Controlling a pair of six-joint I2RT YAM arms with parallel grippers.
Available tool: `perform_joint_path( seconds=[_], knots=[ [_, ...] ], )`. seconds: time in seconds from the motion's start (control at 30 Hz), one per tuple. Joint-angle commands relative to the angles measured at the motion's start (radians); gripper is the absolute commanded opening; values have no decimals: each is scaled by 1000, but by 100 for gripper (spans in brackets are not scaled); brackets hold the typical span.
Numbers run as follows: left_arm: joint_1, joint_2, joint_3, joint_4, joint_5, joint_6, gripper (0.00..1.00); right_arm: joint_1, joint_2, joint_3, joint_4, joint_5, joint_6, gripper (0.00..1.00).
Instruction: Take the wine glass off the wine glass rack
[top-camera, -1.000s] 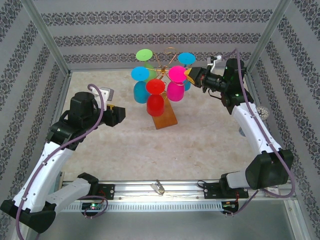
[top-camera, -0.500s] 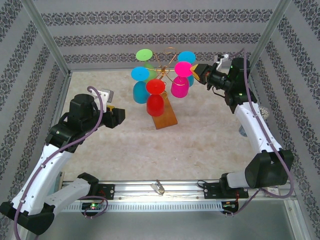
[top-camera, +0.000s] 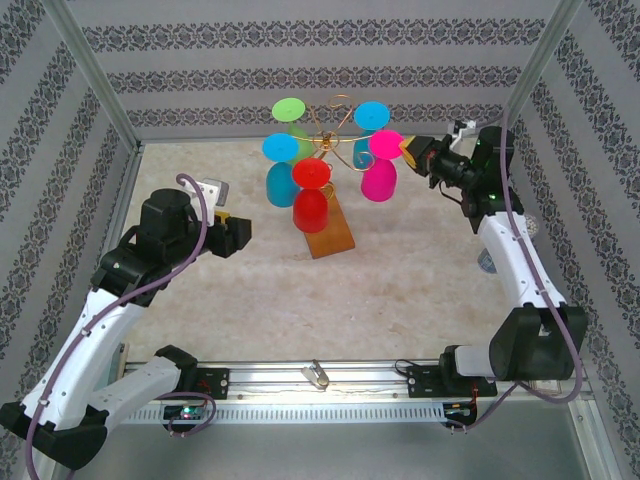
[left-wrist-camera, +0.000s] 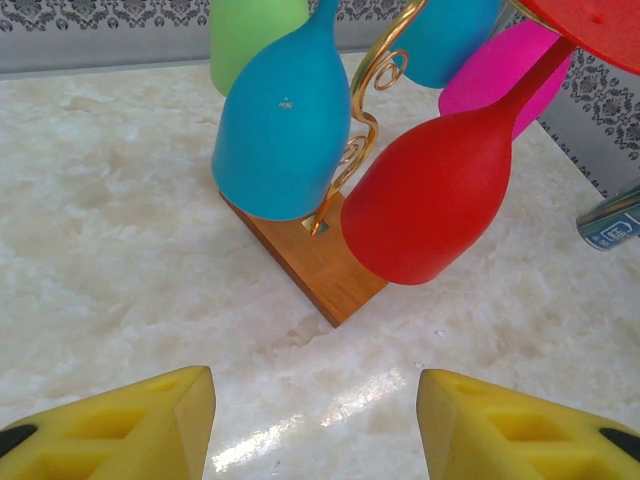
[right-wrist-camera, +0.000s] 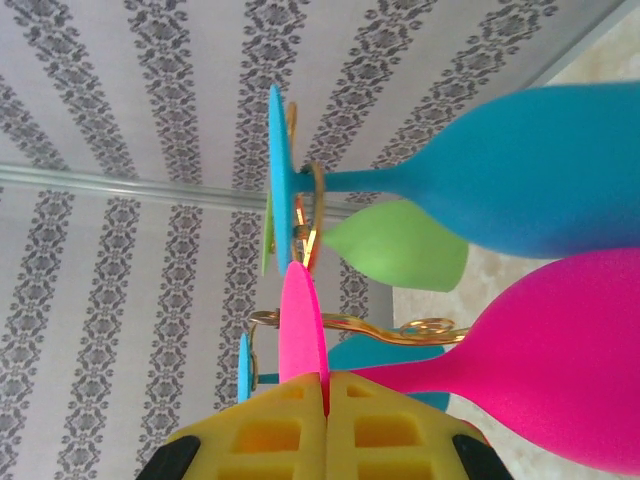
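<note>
Two left fingers (left-wrist-camera: 120, 425) spread apart, holding nothing, high over the surface (left-wrist-camera: 110, 230) at the near-left of the wine glass rack (left-wrist-camera: 322, 268). Red glass (left-wrist-camera: 430, 200) and blue glass (left-wrist-camera: 285, 130) hang inverted on the rack. Right fingers (right-wrist-camera: 285, 430) clamped together on the pink wine glass (right-wrist-camera: 560, 370) foot. The glass is inverted, just right of the rack's gold arms; can't tell if it touches the wire. Green glass (right-wrist-camera: 400, 245) behind.

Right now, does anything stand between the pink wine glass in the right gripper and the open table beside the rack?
Nothing visible does. The right gripper is shut on the foot of the pink wine glass, right of the wine glass rack, over bare table. A blue glass on the rack hangs close behind.
</note>
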Motion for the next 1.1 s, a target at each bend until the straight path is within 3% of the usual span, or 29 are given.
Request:
perform_joint_path(
  seconds=[0.0, 0.43, 0.8, 0.97, 1.07],
  knots=[
    [-22, -10, 13, -50, -25, 1, 56, -23, -64, -33, 8, -36, -24, 0],
    [-58, -18, 17, -147, -83, -50, 54, -64, -216, -214, -80, -81, -123, 0],
    [-65, -29, -2, -183, -76, -96, 54, -66, -407, -314, -310, -64, -315, 0],
    [-70, -25, -6, -219, -67, -127, 54, -10, -535, -336, -444, -6, -420, 0],
    [-80, -25, -9, -241, -56, -136, 53, 94, -600, -349, -516, 74, -463, 0]
  ],
)
